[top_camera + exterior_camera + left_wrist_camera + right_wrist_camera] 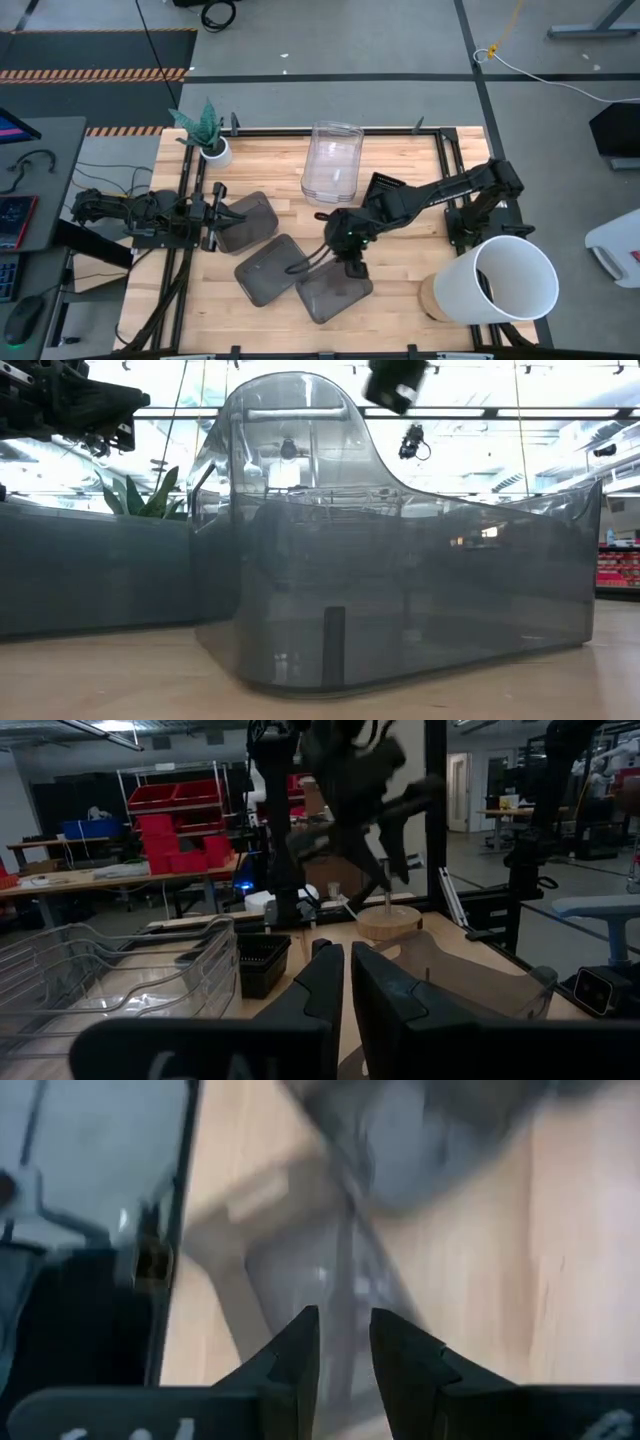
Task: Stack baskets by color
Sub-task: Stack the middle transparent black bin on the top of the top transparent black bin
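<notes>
Three smoky grey baskets (270, 268) are spread mid-worktop (400, 300), just before the clear baskets (331, 160). The right pincer (352, 266) is over the rim of the nearest-right grey one; the left pincer (222, 212), nearly closed, is held beside the leftmost.

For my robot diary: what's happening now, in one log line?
left gripper: at grey basket | right gripper: over grey basket rim | clear baskets: stacked
</notes>
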